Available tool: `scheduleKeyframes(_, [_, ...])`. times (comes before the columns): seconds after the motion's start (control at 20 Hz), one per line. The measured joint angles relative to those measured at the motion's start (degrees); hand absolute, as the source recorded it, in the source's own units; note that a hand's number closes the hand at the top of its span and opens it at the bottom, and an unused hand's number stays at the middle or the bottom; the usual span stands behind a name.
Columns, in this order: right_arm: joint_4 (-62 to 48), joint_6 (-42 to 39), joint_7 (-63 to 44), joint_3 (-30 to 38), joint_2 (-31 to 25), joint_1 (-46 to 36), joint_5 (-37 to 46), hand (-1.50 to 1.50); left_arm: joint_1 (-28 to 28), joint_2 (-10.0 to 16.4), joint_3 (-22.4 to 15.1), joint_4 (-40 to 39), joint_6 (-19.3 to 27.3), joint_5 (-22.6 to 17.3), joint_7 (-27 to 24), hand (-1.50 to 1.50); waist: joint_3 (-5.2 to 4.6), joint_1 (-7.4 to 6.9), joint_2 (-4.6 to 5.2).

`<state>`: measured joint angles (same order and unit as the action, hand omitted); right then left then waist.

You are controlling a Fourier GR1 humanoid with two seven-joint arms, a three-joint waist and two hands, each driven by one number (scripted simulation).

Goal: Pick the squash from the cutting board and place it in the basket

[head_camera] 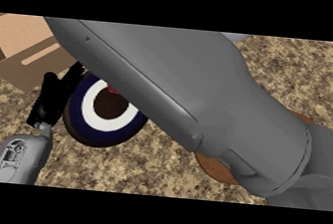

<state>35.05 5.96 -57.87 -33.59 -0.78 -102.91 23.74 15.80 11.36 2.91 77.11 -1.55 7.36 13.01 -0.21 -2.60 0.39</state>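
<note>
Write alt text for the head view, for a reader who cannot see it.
A large grey right forearm crosses most of the view, from lower right to upper left, hiding much of the speckled counter. At the left, the black left hand stands beside a round dark blue dish with a white ring.

I've got one view to work from: the head camera, looking steeply down on the tabletop (298, 70). It sits very close to the right forearm (200, 102), which crosses from lower right to upper left and fills most of the frame. The left forearm (18, 158) and left robot hand (49, 101) show at the left edge. Only strips of surface show around them.
</note>
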Motion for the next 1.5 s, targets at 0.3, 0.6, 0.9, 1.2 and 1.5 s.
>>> scheduleKeyframes(0.3, [-6.9,-0.6,7.0,1.3,-2.2,2.3,1.9,1.5,-1.2,0.0,0.5,0.7,0.3,-0.1,-0.4,0.0,0.1,0.79,0.05])
scheduleKeyframes(0.6, [-8.9,0.2,16.1,3.7,-3.3,6.9,2.2,1.5,-1.4,0.2,1.0,1.3,0.0,-0.3,0.3,0.0,0.16,1.28,-0.05])
scheduleKeyframes(0.9, [-12.0,1.2,21.4,5.3,-2.7,10.0,3.8,1.5,-1.4,0.0,1.1,0.9,0.1,-0.1,-0.5,0.0,0.16,1.31,-0.01])
scheduleKeyframes(1.2, [-15.7,4.4,24.8,9.3,-1.4,13.7,2.5,-1.5,-2.1,-0.9,0.3,2.2,0.6,0.5,0.4,0.0,0.17,0.96,0.14])
scheduleKeyframes(1.5, [-17.3,9.4,28.9,14.1,-0.4,17.1,0.2,-1.5,-1.5,-0.3,0.9,2.0,-0.1,0.1,0.4,0.0,0.18,0.86,0.23])
